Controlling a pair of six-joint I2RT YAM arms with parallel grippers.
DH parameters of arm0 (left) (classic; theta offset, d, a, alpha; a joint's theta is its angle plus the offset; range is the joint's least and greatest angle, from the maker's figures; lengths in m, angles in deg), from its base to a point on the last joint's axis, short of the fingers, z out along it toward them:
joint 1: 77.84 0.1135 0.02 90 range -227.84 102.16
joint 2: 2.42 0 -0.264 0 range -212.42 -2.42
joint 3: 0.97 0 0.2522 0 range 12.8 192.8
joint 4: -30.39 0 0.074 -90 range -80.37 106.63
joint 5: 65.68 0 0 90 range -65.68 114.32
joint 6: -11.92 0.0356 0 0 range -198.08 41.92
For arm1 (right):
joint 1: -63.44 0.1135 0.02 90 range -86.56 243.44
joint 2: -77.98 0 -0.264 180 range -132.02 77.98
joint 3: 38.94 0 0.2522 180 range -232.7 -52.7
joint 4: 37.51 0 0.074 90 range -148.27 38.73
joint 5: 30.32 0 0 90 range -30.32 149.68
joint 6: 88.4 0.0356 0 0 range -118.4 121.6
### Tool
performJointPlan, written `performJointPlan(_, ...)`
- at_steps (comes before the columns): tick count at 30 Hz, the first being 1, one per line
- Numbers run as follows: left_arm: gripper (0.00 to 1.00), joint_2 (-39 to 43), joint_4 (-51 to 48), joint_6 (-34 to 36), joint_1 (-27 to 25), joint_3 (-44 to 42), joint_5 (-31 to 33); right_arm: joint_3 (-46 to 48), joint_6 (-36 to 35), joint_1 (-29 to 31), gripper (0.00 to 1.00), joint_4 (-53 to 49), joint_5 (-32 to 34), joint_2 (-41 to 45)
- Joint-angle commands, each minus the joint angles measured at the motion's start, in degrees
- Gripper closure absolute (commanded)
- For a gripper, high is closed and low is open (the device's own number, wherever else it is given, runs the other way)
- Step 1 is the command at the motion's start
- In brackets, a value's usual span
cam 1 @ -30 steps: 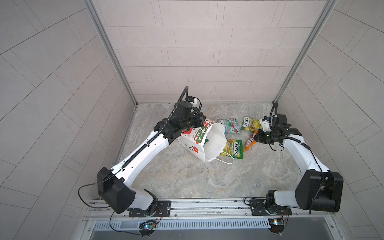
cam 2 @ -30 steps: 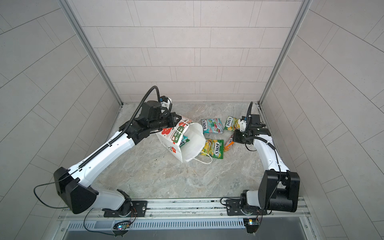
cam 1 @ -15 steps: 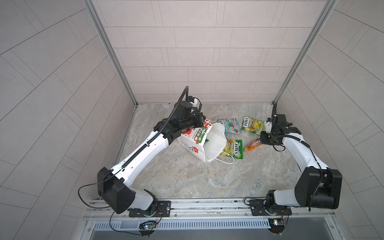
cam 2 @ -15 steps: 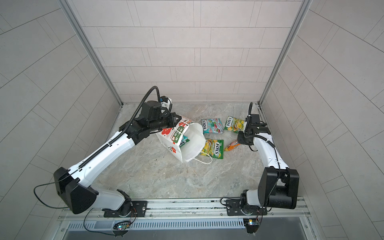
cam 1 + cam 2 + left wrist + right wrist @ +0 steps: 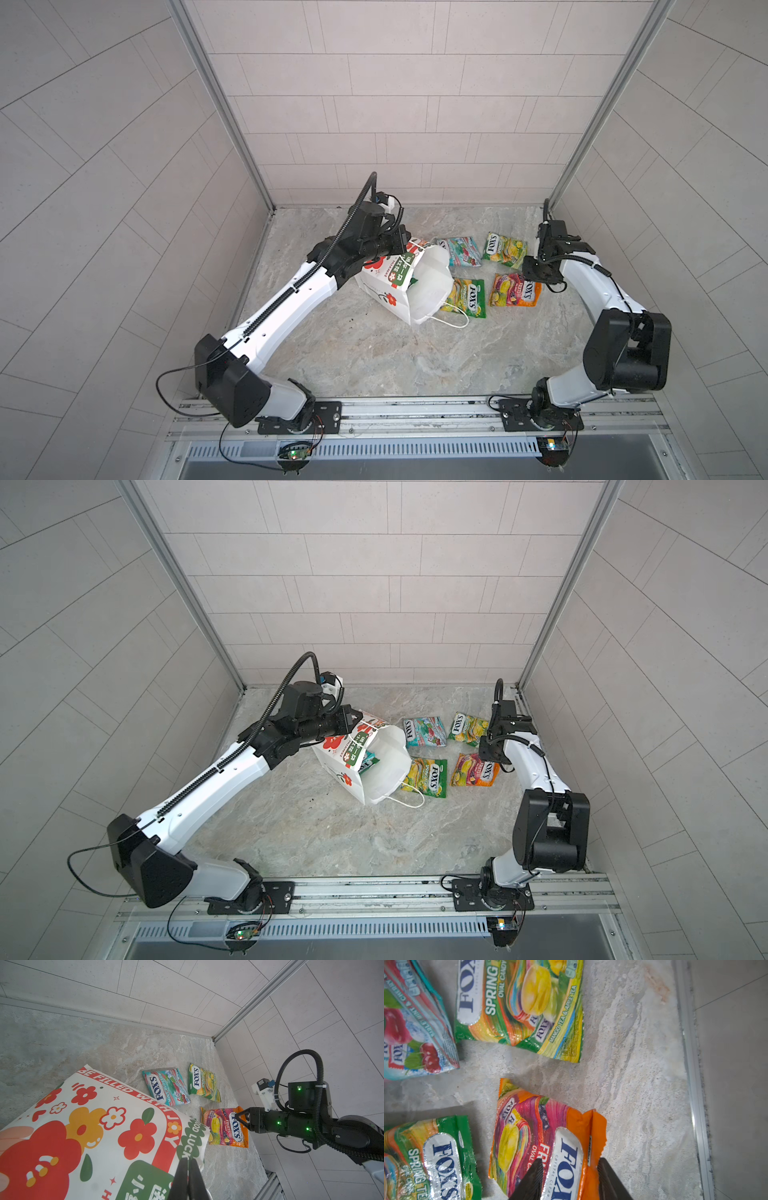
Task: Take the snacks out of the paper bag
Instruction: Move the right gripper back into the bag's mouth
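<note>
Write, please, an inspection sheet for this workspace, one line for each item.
Surface: marbled tabletop, flat.
Job's things: paper bag tipped over, mouth open; teal packet, far yellow-green packet, near yellow-green packet and orange packet lie outside; another packet shows inside the mouth.
Clutter: nothing seen.
Grippers: left gripper shut on the bag's edge; right gripper open, fingers either side of the orange packet's end.
Cables: black conduit on each arm; loose black cable at the left base.
Surroundings: tiled walls, metal rail in front.
</note>
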Motion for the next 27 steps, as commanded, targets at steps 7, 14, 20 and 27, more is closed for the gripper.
performJointPlan(7, 1.00, 2.09, -0.37, 1.17, 0.47, 0.24, 0.35, 1.44, 3.84, -0.28, 0.53, 0.22, 1.48, 6.98)
performJointPlan(14, 1.00, 2.48, 0.23, 1.17, 0.58, 0.15, -0.25, 10.88, 12.02, 0.39, 0.57, 8.92, -31.94, 14.82)
performJointPlan(20, 1.00, 2.90, 0.16, 1.61, 0.52, -0.03, 0.12, 17.68, 17.27, 9.67, 0.59, 15.83, -39.95, 21.22)
performJointPlan(27, 1.00, 2.81, 0.79, 0.99, 0.49, -0.29, -0.26, 23.67, 23.16, 24.97, 0.59, 26.09, -34.55, 27.60)
